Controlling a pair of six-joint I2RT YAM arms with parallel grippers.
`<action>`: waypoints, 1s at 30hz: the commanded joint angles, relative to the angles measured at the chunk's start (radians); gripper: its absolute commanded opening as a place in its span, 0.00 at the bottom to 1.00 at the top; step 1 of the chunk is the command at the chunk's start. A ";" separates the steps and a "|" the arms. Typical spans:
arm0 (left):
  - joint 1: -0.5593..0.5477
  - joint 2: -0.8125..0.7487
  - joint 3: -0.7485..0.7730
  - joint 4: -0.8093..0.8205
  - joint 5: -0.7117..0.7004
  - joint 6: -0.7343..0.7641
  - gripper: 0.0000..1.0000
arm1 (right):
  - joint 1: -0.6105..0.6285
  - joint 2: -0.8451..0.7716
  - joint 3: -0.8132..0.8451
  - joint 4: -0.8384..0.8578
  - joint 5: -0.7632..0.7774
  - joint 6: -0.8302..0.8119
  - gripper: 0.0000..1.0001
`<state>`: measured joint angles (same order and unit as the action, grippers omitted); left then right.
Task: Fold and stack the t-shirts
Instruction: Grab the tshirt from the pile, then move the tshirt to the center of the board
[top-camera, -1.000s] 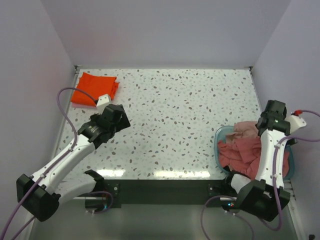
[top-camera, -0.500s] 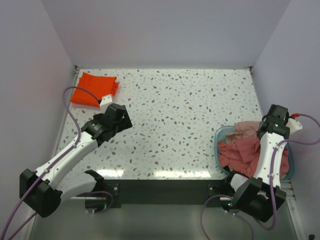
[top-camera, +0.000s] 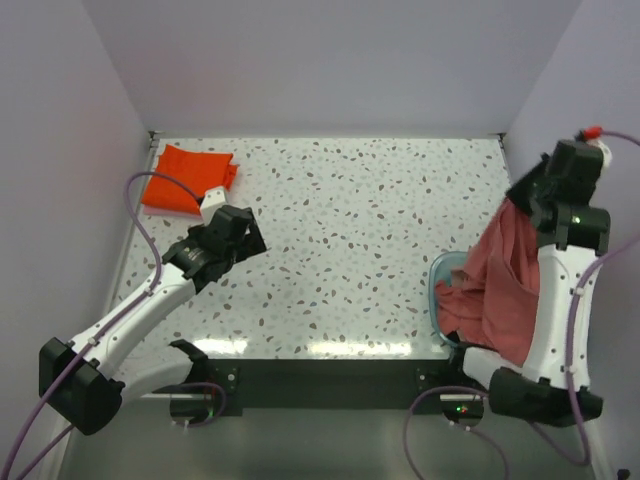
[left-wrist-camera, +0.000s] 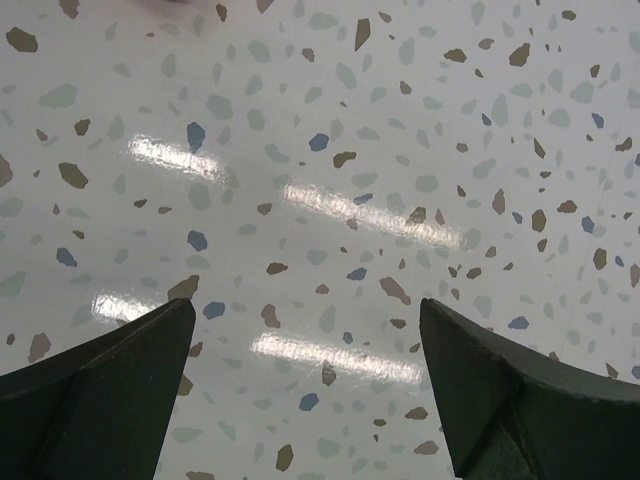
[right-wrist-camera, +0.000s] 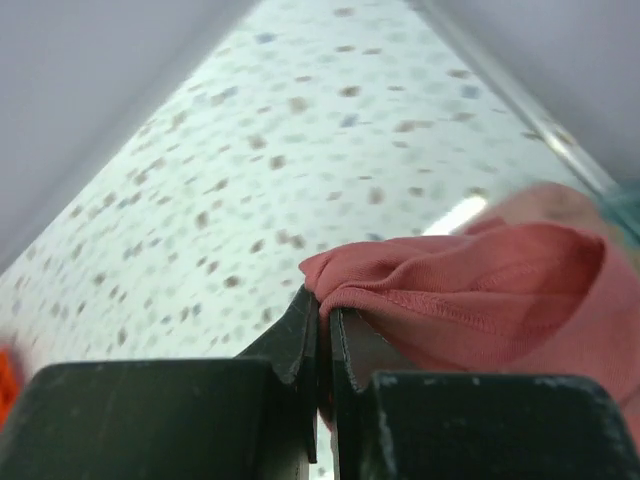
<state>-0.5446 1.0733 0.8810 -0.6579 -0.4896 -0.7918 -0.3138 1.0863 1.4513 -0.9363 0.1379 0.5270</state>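
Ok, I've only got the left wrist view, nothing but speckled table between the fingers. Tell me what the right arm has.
Observer: The right tool is shut on a fold of the salmon-pink t-shirt.
Operator: Say where that shirt hangs.
Observer: It drapes from the raised tool down into the teal basin at the right edge of the table.
Operator: Now give me the stack.
Observer: A folded orange t-shirt lies in the far left corner, just beyond your open left tool.
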 joint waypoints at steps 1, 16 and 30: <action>0.002 0.003 0.030 0.040 -0.012 0.017 1.00 | 0.272 0.119 0.229 0.082 -0.096 -0.071 0.00; 0.005 -0.139 0.069 -0.206 -0.152 -0.125 1.00 | 0.906 0.726 0.940 0.250 -0.231 -0.162 0.00; 0.008 -0.070 0.033 -0.198 -0.158 -0.162 1.00 | 0.633 0.273 -0.362 0.351 -0.026 -0.130 0.60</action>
<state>-0.5434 0.9535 0.9127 -0.8967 -0.6361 -0.9371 0.4057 1.3190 1.1271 -0.5835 0.0540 0.3916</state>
